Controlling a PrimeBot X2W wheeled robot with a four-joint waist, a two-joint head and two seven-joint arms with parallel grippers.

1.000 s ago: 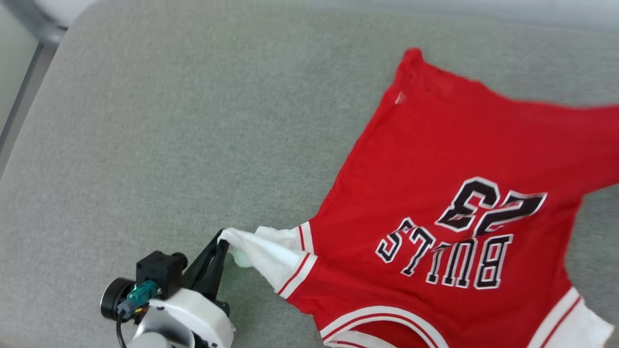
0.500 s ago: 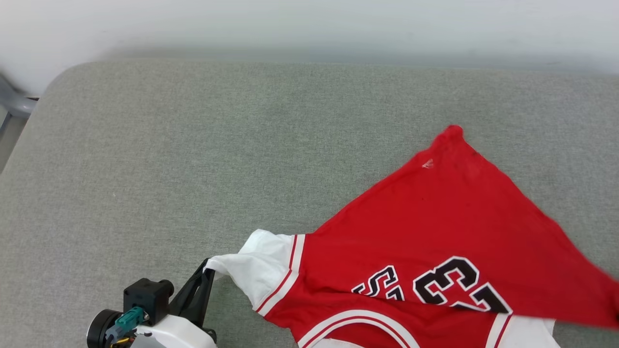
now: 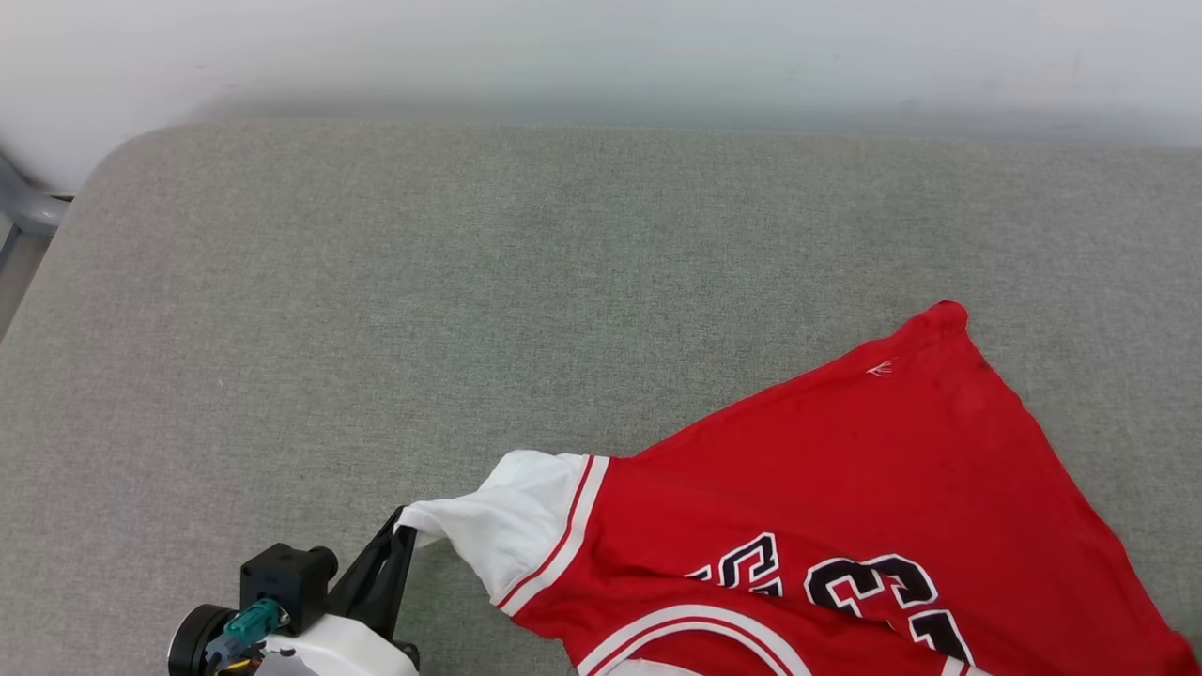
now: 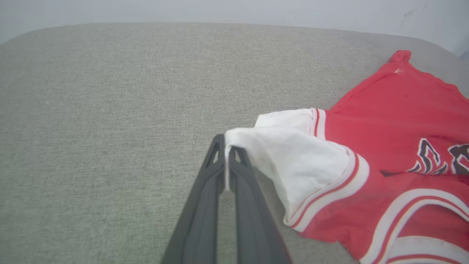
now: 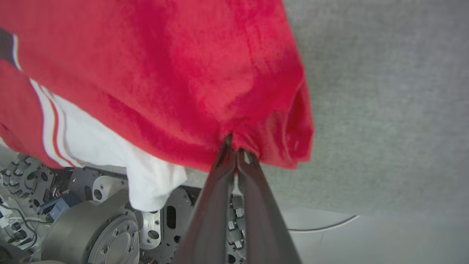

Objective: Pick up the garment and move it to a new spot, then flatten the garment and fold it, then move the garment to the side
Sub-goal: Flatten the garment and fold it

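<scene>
The garment [image 3: 845, 488] is a red T-shirt with black-and-white lettering, spread over the near right of a grey cushion [image 3: 376, 310]. Its white sleeve [image 3: 498, 530] is pulled out leftwards. My left gripper [image 3: 404, 518] is shut on that sleeve's edge. In the left wrist view the two dark fingers pinch the white cloth [image 4: 293, 161] at the left gripper's tips [image 4: 227, 145], just above the cushion. In the right wrist view my right gripper [image 5: 234, 146] is opening on a bunched red corner of the garment [image 5: 183, 73], low over the cushion; the other white sleeve [image 5: 146, 179] dangles below.
The grey cushion stretches wide to the left and back, ending at a white wall [image 3: 601, 56]. A grey metal frame [image 3: 23, 211] stands past its left corner. My own base and its metal parts [image 5: 91, 234] show beneath the cloth.
The head camera tilted up from one second ago. Over the last half second the garment's far red corner slid right and nearer. My left gripper kept its hold on the sleeve.
</scene>
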